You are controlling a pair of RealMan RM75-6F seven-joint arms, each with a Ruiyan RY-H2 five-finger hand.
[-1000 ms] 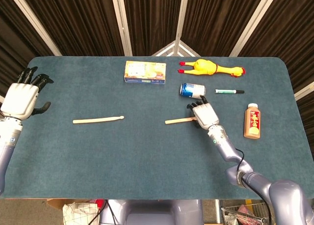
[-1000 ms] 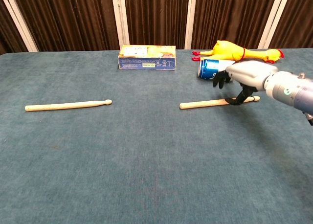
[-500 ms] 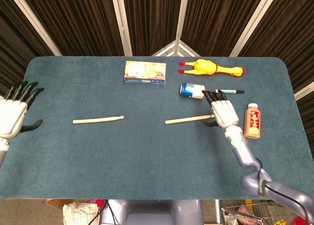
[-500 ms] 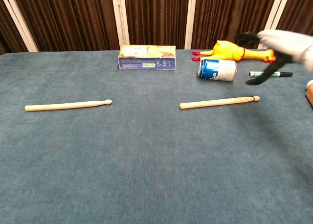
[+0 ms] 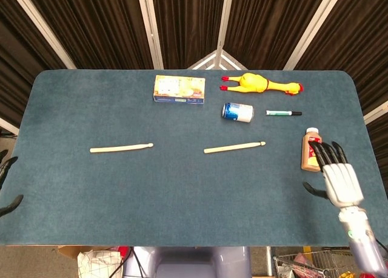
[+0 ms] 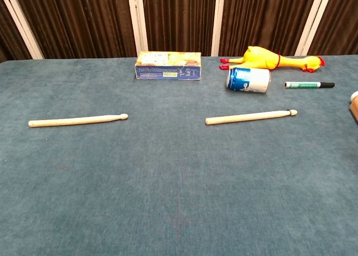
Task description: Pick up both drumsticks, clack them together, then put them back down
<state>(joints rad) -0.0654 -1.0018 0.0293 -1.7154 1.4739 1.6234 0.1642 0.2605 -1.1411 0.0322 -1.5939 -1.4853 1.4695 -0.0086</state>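
Two pale wooden drumsticks lie flat on the blue table, well apart. The left drumstick (image 5: 121,148) (image 6: 78,120) points its tip toward the centre. The right drumstick (image 5: 234,147) (image 6: 250,117) lies near the middle, tip to the right. Neither is touched. My right hand (image 5: 339,179) hovers at the near right of the table, fingers spread and empty, far from its drumstick. Of my left hand (image 5: 7,187) only dark fingertips show at the left frame edge, spread apart and off the table. The chest view shows neither hand.
Along the back stand a yellow-blue box (image 5: 179,88) (image 6: 168,65), a rubber chicken (image 5: 260,84) (image 6: 271,58), a tipped blue can (image 5: 237,111) (image 6: 248,79) and a green marker (image 5: 283,113) (image 6: 309,85). A brown bottle (image 5: 311,149) lies just ahead of my right hand.
My right hand has pulled back from the right drumstick to the near right, past the bottle. My left hand has slid out past the left edge. Both drumsticks stayed put.
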